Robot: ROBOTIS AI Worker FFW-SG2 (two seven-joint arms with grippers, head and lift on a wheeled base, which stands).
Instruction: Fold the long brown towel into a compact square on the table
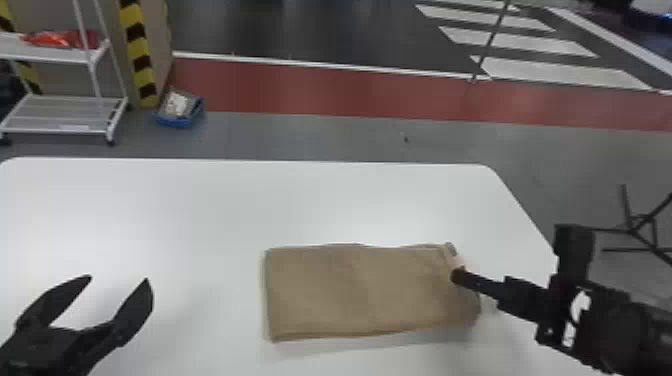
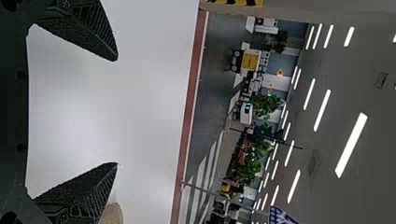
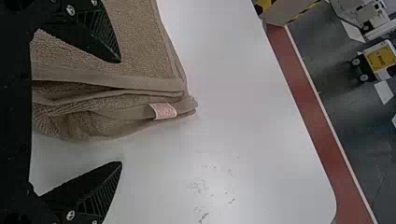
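A brown towel (image 1: pixel 360 290) lies in a flat, folded shape on the white desk (image 1: pixel 200 210), with the right gripper (image 1: pixel 456 276) at one end.
The towel is longer than it is wide. Its end with the little pale tag (image 3: pixel 163 110) has a few layers and sits partly in the gap between the right gripper's jaws, which are spread wide and hold nothing. One jaw is over the towel and the other is over bare desk; I can't tell if they touch it. The left gripper (image 1: pixel 119 278) is well apart from the towel, off to the left, and its jaws are wide too, with nothing in them. Behind the desk, a blue bin (image 1: pixel 172 121) is on the floor near a white cart (image 1: pixel 65 112).
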